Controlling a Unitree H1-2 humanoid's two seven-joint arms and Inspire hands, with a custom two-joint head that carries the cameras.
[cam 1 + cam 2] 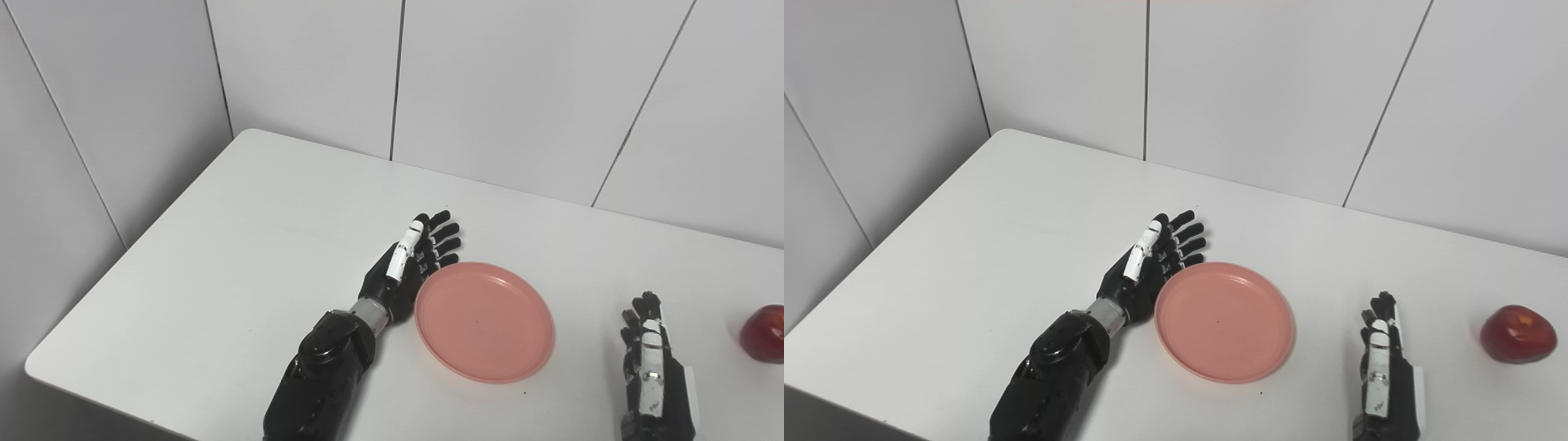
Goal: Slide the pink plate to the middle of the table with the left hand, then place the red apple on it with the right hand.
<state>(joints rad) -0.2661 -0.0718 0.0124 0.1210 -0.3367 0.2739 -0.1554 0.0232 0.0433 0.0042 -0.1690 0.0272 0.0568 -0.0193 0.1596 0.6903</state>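
Note:
A pink plate (484, 318) lies flat and empty on the white table (245, 245), a little right of the middle. My left hand (410, 263) rests on its edge against the plate's left rim, palm toward the plate, fingers stretched out and holding nothing. A red apple (1518, 334) sits on the table at the far right, partly cut off in the left eye view. My right hand (1381, 361) stays low near the front edge, between plate and apple, touching neither; its fingers are extended and it is empty.
White panelled walls (490, 92) close the table's far side and left side. The table's left corner and front edge (37, 367) show at the lower left. Bare tabletop stretches left of the left arm and behind the plate.

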